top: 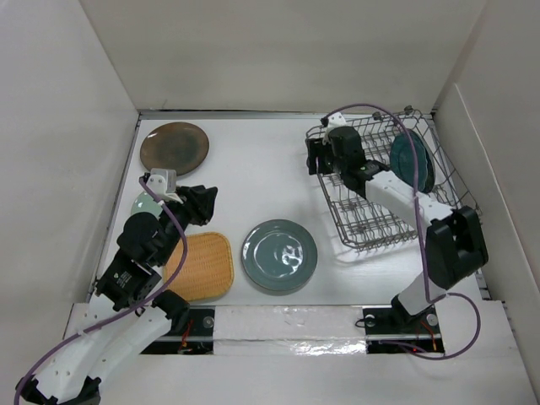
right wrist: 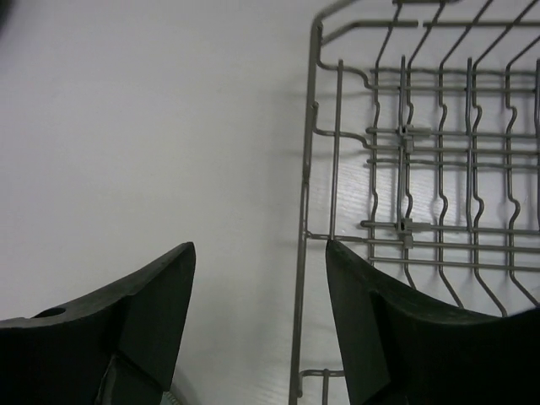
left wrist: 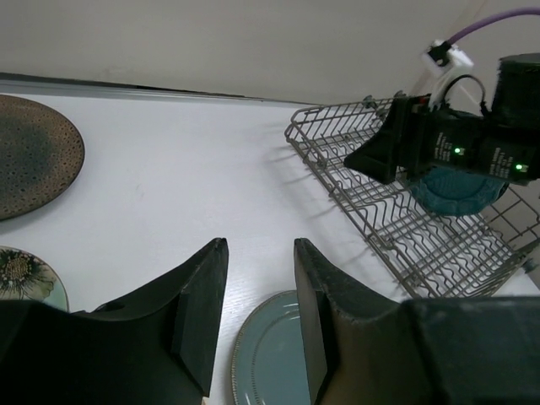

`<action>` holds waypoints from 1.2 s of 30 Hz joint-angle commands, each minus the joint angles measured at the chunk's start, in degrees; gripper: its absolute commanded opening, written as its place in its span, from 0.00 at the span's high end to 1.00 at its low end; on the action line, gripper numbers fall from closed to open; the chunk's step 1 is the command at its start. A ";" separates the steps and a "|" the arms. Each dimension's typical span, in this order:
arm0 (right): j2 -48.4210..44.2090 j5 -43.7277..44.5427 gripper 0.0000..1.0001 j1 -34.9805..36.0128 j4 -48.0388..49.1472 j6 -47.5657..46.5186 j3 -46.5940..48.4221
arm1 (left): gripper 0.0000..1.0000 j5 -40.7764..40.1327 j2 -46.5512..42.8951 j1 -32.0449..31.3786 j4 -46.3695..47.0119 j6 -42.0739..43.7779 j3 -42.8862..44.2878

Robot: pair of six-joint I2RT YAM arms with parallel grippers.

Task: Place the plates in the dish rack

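Observation:
The silver wire dish rack (top: 371,224) stands at the right and holds a teal plate (top: 412,160) upright. On the table lie a dark brown plate (top: 173,146), a grey-blue plate (top: 279,256) and a tan woven plate (top: 202,266). A floral plate (top: 142,202) is partly hidden under my left arm. My left gripper (top: 205,202) is open and empty, above the table between the tan and brown plates. In the left wrist view its tips (left wrist: 260,253) frame the grey-blue plate (left wrist: 270,354). My right gripper (top: 312,157) is open and empty over the rack's left rim (right wrist: 305,169).
White walls close in the table at the back and on both sides. In the left wrist view the brown plate (left wrist: 34,156) and floral plate (left wrist: 25,278) lie at the left, and my right arm (left wrist: 456,143) hangs over the rack (left wrist: 405,245).

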 commanded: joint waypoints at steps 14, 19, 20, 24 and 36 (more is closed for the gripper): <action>21.42 -18.45 0.71 21.73 21.75 24.34 14.60 | 0.91 -4.90 -3.44 2.62 1.97 -0.44 -0.13; 33.66 -16.25 0.35 25.95 20.78 30.76 26.75 | 0.86 -4.90 -3.00 2.62 1.79 -0.44 -0.04; 35.34 -16.69 0.35 25.95 20.87 31.73 28.42 | 0.85 -4.55 -3.08 2.62 1.88 -0.44 -0.04; 41.32 -15.38 0.35 26.57 19.91 35.69 34.49 | 0.83 -4.11 -3.61 2.62 2.06 -0.27 -0.22; 56.61 -12.92 0.39 28.93 13.05 42.99 52.06 | 0.79 -2.62 -4.75 2.62 2.67 -0.09 -0.39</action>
